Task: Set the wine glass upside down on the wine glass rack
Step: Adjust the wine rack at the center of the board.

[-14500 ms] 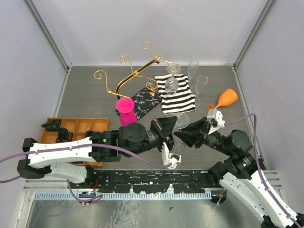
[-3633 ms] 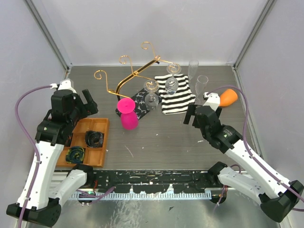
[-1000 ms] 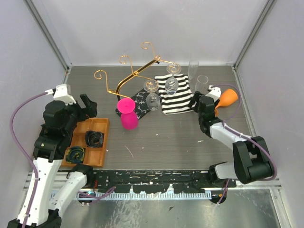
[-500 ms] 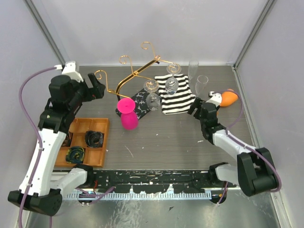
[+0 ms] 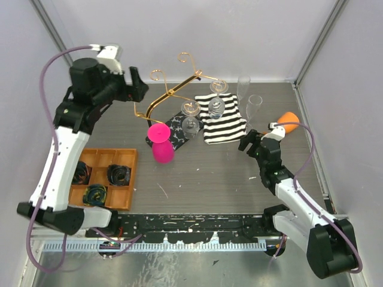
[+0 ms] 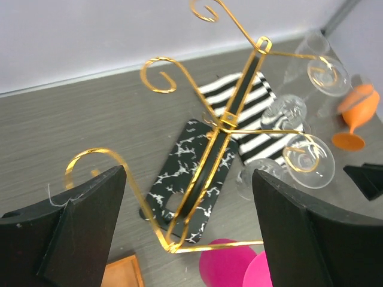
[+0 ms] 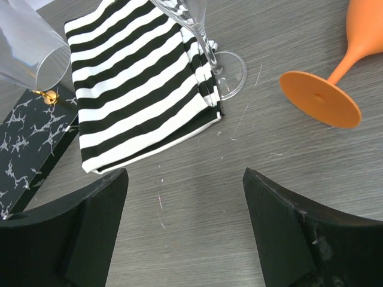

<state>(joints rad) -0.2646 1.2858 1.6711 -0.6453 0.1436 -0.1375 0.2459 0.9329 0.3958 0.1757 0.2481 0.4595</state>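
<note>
**Wine glass hangs on the rack, both pincers open and empty**

We begin with the grey table (image 5: 197, 173), which carries everything. Above its far left part the left arm is raised high, and the left gripper (image 5: 137, 85) hovers just beside the left scrolls of the rack. Its jaws stand wide apart and we see nothing between them. The right arm is low over the right half of the table. The right gripper (image 5: 249, 139) points at the near right corner of the cloth, and it is also open and holds nothing.

The wine glass rack (image 5: 167, 94) stands at the far middle of the table, its gold wire rising from the black marbled base. Just to the right of this base lies the black-and-white striped cloth (image 5: 224, 119). The wooden tray (image 5: 128, 156) sits near the left front and has small dark things in its compartments.

The wine glass (image 5: 191, 127) hangs upside down from a scroll hook on the near right side of the rack, foot up and bowl down. One other clear glass hangs further right, over the cloth. A pink glass (image 5: 160, 143) hangs close to the near left corner of the base. An orange glass (image 5: 288, 122) lies on its side near the right edge. Two clear flutes (image 5: 254, 104) stand beside the cloth, and the foot of one touches its edge.
</note>
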